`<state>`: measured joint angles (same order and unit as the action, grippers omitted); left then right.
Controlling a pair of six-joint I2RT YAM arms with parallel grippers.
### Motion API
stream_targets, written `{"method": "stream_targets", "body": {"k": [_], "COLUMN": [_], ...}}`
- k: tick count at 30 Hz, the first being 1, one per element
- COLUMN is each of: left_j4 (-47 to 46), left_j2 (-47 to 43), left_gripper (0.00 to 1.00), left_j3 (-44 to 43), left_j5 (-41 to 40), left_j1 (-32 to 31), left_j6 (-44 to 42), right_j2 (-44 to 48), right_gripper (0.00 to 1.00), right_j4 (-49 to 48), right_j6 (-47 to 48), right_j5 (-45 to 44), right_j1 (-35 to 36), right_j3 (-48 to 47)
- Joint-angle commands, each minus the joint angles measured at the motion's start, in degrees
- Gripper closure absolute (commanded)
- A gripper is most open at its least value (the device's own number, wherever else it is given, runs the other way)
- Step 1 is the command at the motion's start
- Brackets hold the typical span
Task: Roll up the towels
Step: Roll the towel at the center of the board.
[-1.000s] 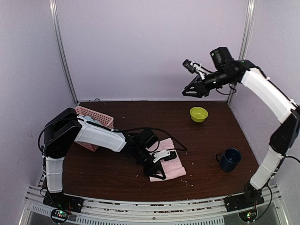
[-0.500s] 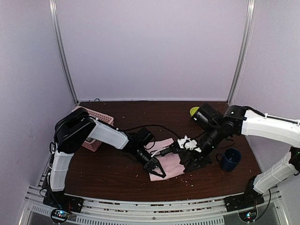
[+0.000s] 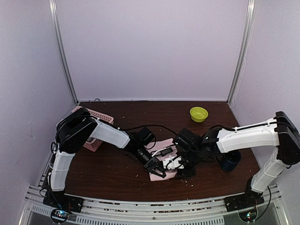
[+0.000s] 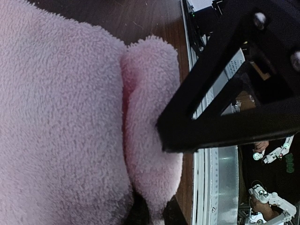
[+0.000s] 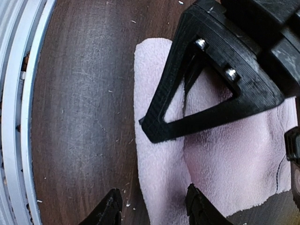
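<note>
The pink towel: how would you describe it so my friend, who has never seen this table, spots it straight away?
On the dark wooden table, look at the middle of the near half. There the pink towel lies under the left pincer and right pincer. It is pale, soft and fluffy, unlike the stiff lattice pink basket at the left.

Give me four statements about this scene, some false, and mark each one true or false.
1. The left claw is shut on a fold of the pink towel. True.
2. The green bowl lies inside the pink basket. False: it stands on the table at the far right, well away from the basket.
3. The right claw is open over the pink towel's near edge. True.
4. The right claw grips the blue mug. False: the mug stands on the table beside the right arm, ungripped.
</note>
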<state>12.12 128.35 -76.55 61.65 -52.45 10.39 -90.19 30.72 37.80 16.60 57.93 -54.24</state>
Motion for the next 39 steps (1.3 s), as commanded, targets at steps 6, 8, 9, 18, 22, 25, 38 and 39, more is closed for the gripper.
{"method": "stream_targets", "body": {"k": [6, 8, 9, 18, 22, 25, 38, 39], "left_j4": [6.8, 7.6, 7.7, 2.3, -2.5, -8.0, -10.2, -10.2], "left_j2": [3.2, 2.7, 1.8, -21.5, -31.9, -40.3, -32.2, -30.1], "left_gripper": [0.9, 0.89, 0.87, 0.56, 0.51, 0.5, 0.45, 0.45], "left_j3": [0.2, -0.1, 0.1, 10.1, 15.8, 21.3, 16.9, 15.8], "left_j5": [-4.4, -4.9, -5.5, -28.0, -40.3, -49.6, -68.7, -68.9], "left_j1": [-0.5, -0.4, -0.4, 3.0, 3.5, 1.1, -19.6, -19.8], "left_j6": [-1.0, -1.5, -1.9, -3.5, -3.5, -5.9, -32.8, -33.6], "right_j2": [-6.1, -7.4, -7.9, -9.8, -14.8, -22.1, -46.2, -46.2], "right_gripper": [0.59, 0.71, 0.78, 0.95, 0.95, 0.95, 0.95, 0.95], "right_j4": [-7.1, -6.9, -6.5, 7.9, 14.8, 21.9, 44.7, 44.2], "right_j6": [2.1, 2.8, 2.7, 1.9, 2.0, 2.4, 6.9, 6.5], "right_j5": [-6.6, -7.4, -7.4, 11.0, 19.5, 24.3, 30.5, 30.3], "right_j1": [1.9, 1.8, 1.9, -2.1, -7.2, -11.7, -19.9, -19.9], "right_j3": [1.9, 2.0, 1.8, -4.8, -10.3, -17.4, -41.3, -41.1]}}
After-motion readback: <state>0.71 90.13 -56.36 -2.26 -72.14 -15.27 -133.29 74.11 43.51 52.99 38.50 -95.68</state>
